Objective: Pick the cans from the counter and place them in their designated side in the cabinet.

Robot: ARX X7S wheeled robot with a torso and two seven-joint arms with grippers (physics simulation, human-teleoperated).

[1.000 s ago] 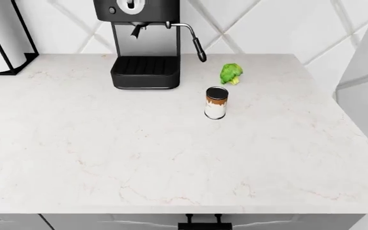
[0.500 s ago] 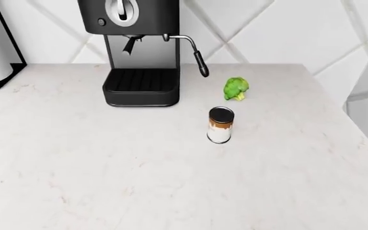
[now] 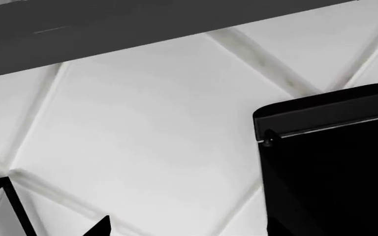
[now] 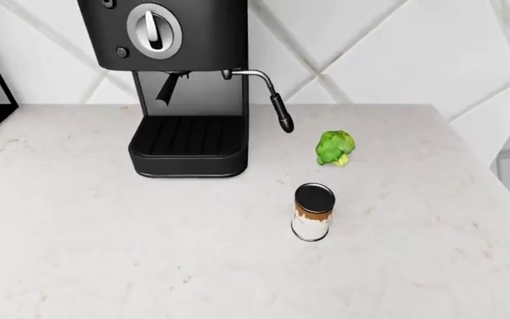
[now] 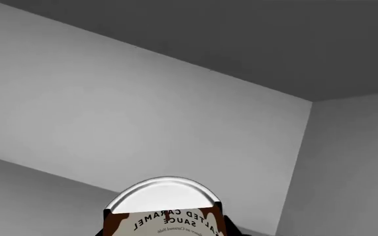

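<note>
Fingers barely show; the right gripper seems to clasp a can (image 5: 165, 211) just ahead, inside grey cabinet walls (image 5: 143, 123). Set it down gently, upright.

Head camera is looking down and forward over the white veined marble-look counter (image 4: 104, 252). Left wrist camera is facing the white diamond-tiled wall (image 3: 149, 128) close up, sharing the black espresso machine (image 4: 170, 80) with it. Right wrist camera is facing plain grey panels (image 5: 143, 113).

White wall tiles (image 4: 388, 46) in big diamonds with pale grey joints behind. Black coffee machine (image 4: 180, 86) against the wall, steam wand (image 4: 277, 109) hanging beside. Green broccoli (image 4: 335, 147) nearby. Soft, even light; faint shadows.
</note>
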